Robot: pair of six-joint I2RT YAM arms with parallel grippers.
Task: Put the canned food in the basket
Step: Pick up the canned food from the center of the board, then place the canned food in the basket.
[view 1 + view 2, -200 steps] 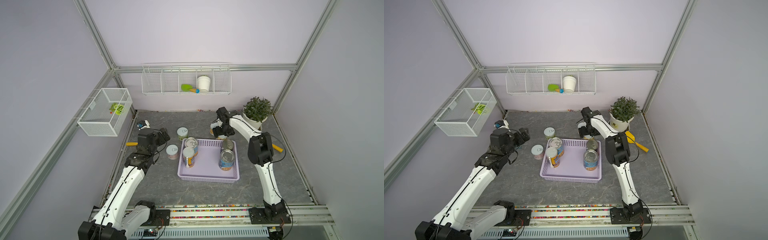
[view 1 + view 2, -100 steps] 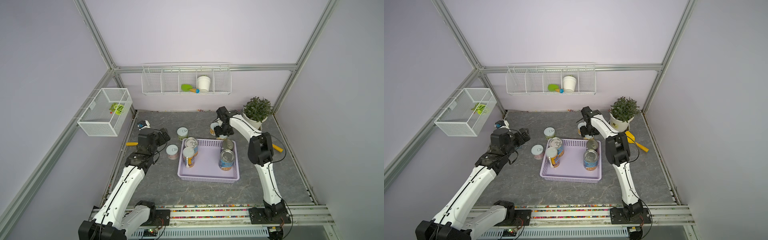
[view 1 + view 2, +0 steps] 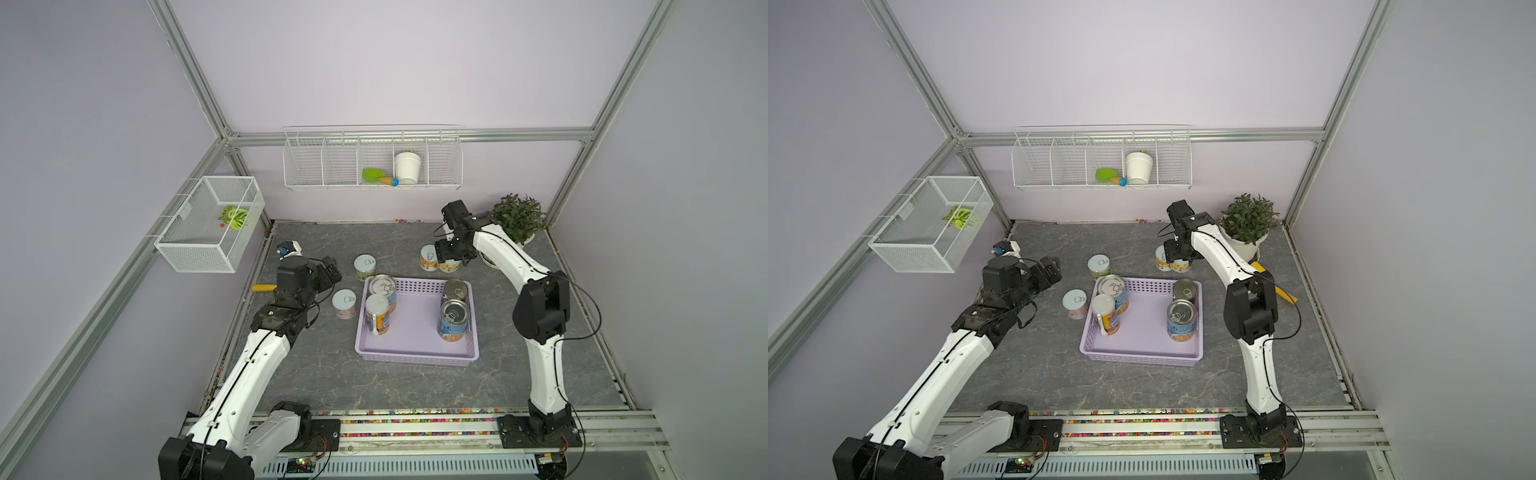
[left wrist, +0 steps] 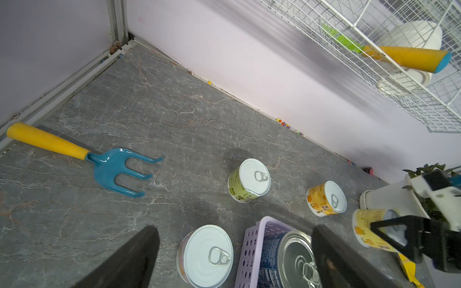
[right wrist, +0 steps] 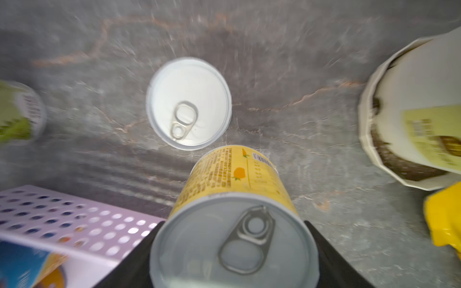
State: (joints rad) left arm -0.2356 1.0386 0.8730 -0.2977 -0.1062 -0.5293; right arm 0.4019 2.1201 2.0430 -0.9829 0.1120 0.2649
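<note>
A: Basket [image 3: 415, 358]?
B: Centre, w/ 4 tall cans [image 3: 452, 319] upright inside.
A: Grippers?
B: Right gripper [image 3: 452, 257] pinches yellow can [image 5: 234, 246] just behind basket, beside 2nd yellow can [image 3: 428, 257]. Left gripper [image 3: 330, 270]: fingers spread wide, nothing btwn, near pink can [image 3: 344, 303].
A: Green can [image 3: 365, 267]?
B: Outside, by basket's far-left corner.
</note>
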